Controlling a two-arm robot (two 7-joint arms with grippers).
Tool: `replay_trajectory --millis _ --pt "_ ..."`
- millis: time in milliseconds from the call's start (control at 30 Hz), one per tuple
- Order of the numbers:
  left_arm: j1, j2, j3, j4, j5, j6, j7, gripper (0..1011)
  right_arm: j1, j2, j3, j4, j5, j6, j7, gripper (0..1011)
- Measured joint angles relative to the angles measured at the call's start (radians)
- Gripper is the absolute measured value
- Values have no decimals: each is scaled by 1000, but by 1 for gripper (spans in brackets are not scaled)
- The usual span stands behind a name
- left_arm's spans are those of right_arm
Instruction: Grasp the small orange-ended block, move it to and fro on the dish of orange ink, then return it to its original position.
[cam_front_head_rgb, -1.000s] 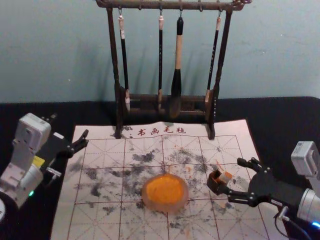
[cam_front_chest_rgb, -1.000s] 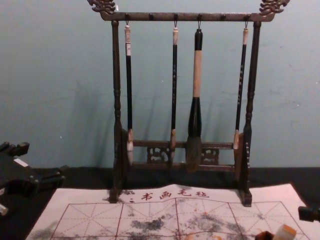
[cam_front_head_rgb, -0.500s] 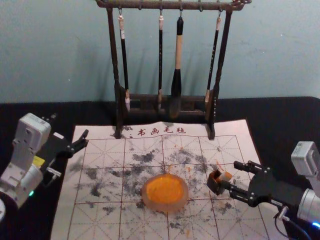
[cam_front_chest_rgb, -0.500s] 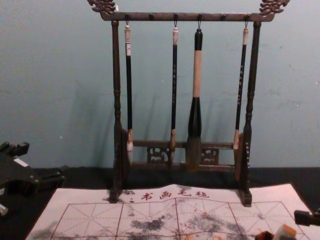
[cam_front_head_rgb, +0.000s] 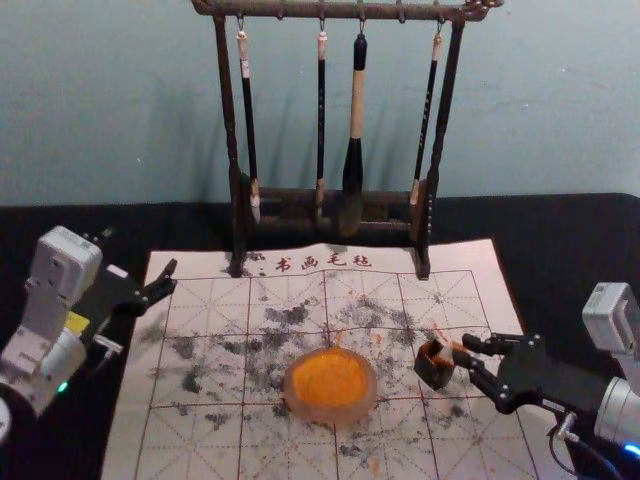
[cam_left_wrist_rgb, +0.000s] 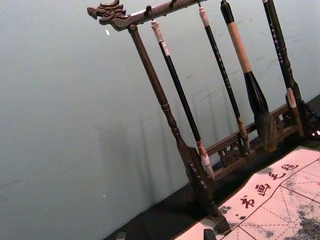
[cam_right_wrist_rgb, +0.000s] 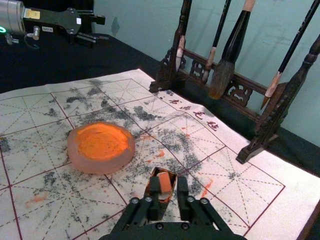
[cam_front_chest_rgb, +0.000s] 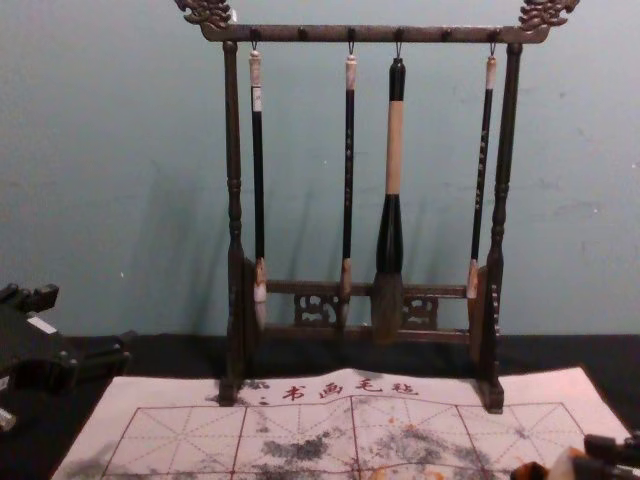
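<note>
Head view first: got the right gripper (cam_front_head_rgb: 462, 349) over at about 3 o'clock from the dish of orange ink (cam_front_head_rgb: 331, 385), reaching in from the 4 o'clock edge, just beside the small open-topped box (cam_front_head_rgb: 434, 368). Right wrist view, looking along the fingers of the right gripper (cam_right_wrist_rgb: 168, 182): can see them partway open, with the small orange-ended block (cam_right_wrist_rgb: 164, 182) in between, right at the mouth of that box. Can make out a slim gap between the block and one finger, so would call it straddled rather than clamped. Can't tell how deep in the box, if at all.

Chest view: can spot the block again down near 5 o'clock, between box and fingertips.

Got the left gripper (cam_front_head_rgb: 142, 250) parked at 10 o'clock from the dish, fingers spread wide and holding nothing.

As for the rest, can see the dark wooden brush rack (cam_front_head_rgb: 440, 140) at 12 o'clock from the dish, with four calligraphy brushes (cam_front_head_rgb: 356, 110) hanging off it. Under the dish and box, got the gridded calligraphy mat (cam_front_head_rgb: 190, 455), speckled with grey ink smudges plus a few orange dabs.
</note>
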Motion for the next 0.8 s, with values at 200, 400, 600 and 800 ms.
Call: replay_trajectory --millis 200,400,600,800 --pt "0 0 0 0 0 0 0 1001 0 0 0 0 0 0 0 82" --pt "0 0 0 0 0 0 0 1001 0 0 0 0 0 0 0 82" --pt "0 0 0 0 0 0 0 1001 0 0 0 0 0 0 0 82" --pt "0 0 0 0 0 0 0 1001 0 0 0 0 0 0 0 82"
